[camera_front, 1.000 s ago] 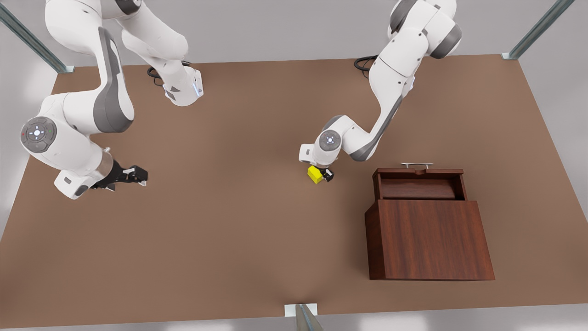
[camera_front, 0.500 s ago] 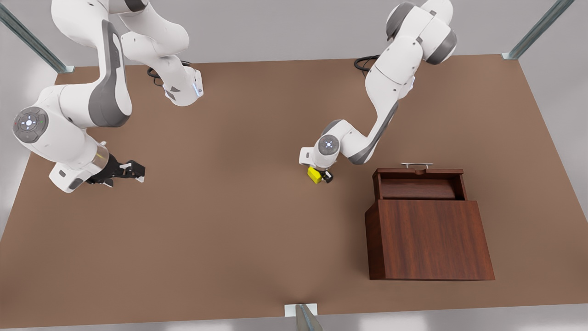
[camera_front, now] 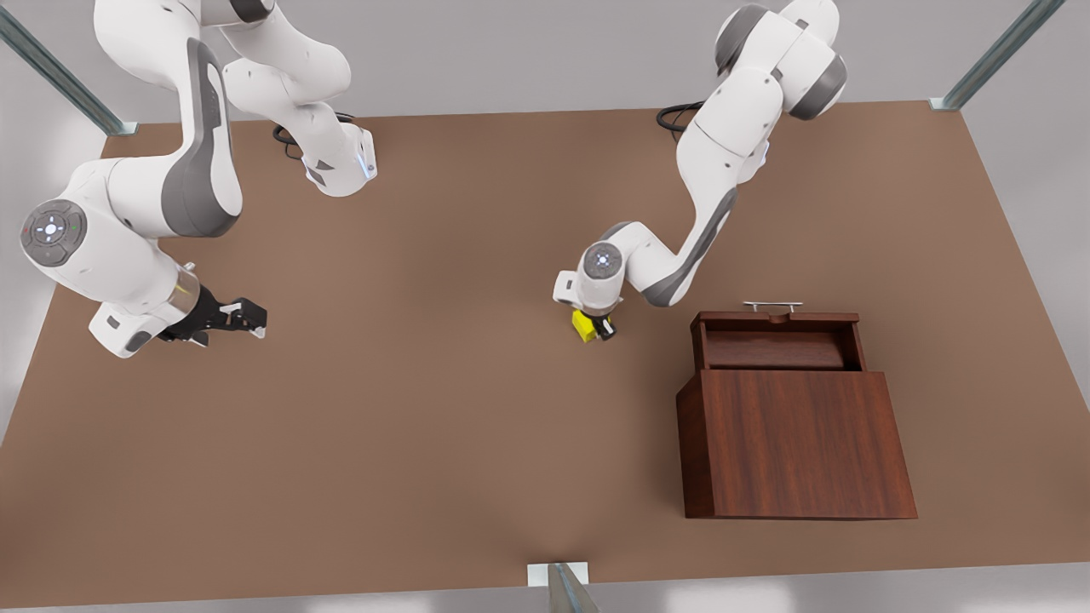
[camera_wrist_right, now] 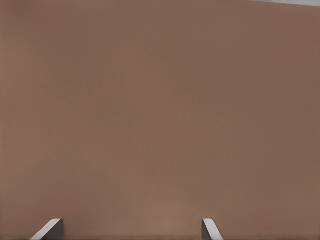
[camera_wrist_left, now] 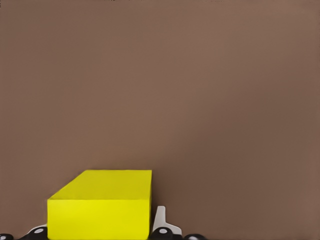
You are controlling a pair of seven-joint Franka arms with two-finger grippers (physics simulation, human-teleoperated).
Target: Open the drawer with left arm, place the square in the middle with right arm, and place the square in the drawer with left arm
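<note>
The square (camera_front: 584,324) is a small yellow cube resting on the brown tabletop near the middle, to the front view's left of the cabinet. In the left wrist view the square (camera_wrist_left: 102,205) sits between the fingers. My left gripper (camera_front: 593,328) reaches straight down over it, shut on its sides. The drawer (camera_front: 777,347) of the reddish-brown cabinet (camera_front: 796,443) is pulled open toward the far side, and its silver handle (camera_front: 772,305) shows. My right gripper (camera_front: 243,322) waits at the front view's left, open, high over bare table; its fingertips (camera_wrist_right: 50,230) stand wide apart.
Both arm bases (camera_front: 341,166) stand at the table's far edge with black cables beside them. Metal frame posts (camera_front: 562,583) mark the near edge and far corners. Bare tabletop (camera_front: 409,409) stretches between the two grippers and in front of the cabinet.
My left gripper has sunk a little lower around the square, which stayed in place. The right arm has drawn back slightly toward the front view's left.
</note>
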